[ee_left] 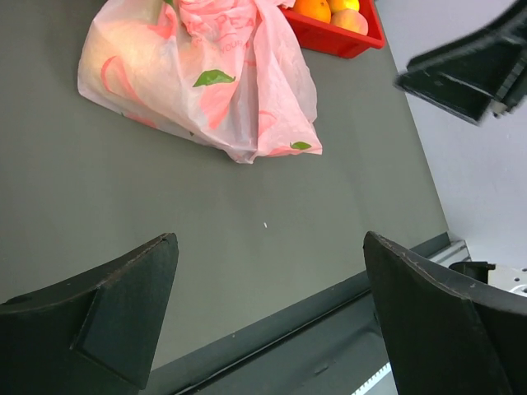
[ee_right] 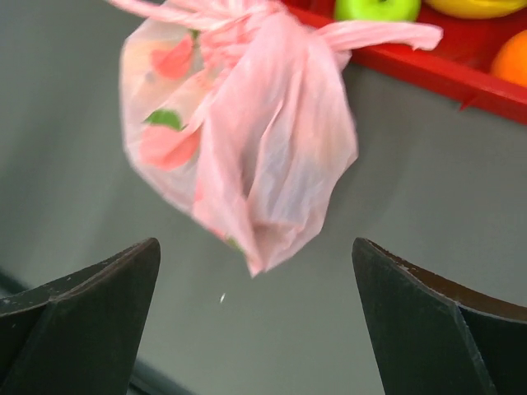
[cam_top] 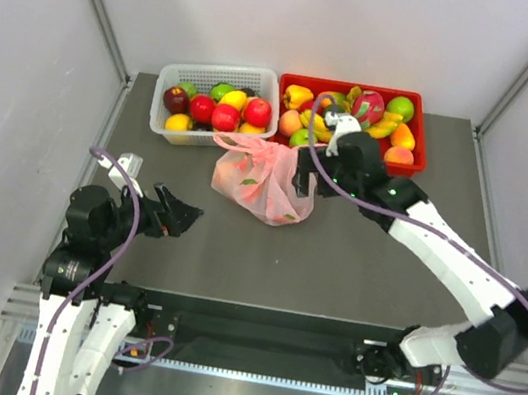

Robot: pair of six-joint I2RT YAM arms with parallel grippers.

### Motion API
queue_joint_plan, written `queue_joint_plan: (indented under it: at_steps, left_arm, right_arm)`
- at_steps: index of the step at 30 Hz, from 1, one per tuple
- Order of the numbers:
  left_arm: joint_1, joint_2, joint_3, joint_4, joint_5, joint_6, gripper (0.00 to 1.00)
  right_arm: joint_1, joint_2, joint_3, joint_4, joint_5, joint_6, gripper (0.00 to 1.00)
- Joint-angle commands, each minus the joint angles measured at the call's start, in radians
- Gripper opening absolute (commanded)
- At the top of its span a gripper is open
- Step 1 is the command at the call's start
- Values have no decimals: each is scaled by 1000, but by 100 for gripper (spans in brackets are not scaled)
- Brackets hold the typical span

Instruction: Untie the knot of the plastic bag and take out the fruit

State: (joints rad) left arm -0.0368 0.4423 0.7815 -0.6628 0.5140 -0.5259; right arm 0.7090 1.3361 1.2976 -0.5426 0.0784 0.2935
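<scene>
The plastic bag (cam_top: 258, 184) looks limp and slippery; pinch its knot (ee_right: 255, 18), twelve o'clock from the wide-open right gripper (ee_right: 255, 247), left gripper (ee_left: 272, 239) likewise agape.

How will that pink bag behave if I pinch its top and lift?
Probably floppy: the plastic bag is thin, creased film, so it should sag around its contents. Likely light, since it lies slumped on the table. The smooth handle strip may slip when pinched.

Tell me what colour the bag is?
The bag is pink with green leaves; left wrist view.
</scene>
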Motion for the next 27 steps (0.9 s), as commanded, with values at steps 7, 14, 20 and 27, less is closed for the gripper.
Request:
queue_joint_plan:
  at_steps: [7, 14, 20, 27]
  left_arm:
    - [-2, -11, -7, 2, -37, -20, 99]
    - [-2, -10, -14, 2, -42, -29, 99]
    - [-2, -24, -13, -14, -55, -28, 99]
    - [-2, -20, -30, 22, -55, -42, 98]
  right_arm:
    - [70, 322, 250, 115, 261, 42, 100]
    - [78, 599, 471, 73, 369, 87, 98]
    - [79, 690, 482, 39, 389, 82, 57]
    - [93, 540, 229, 160, 368, -46, 0]
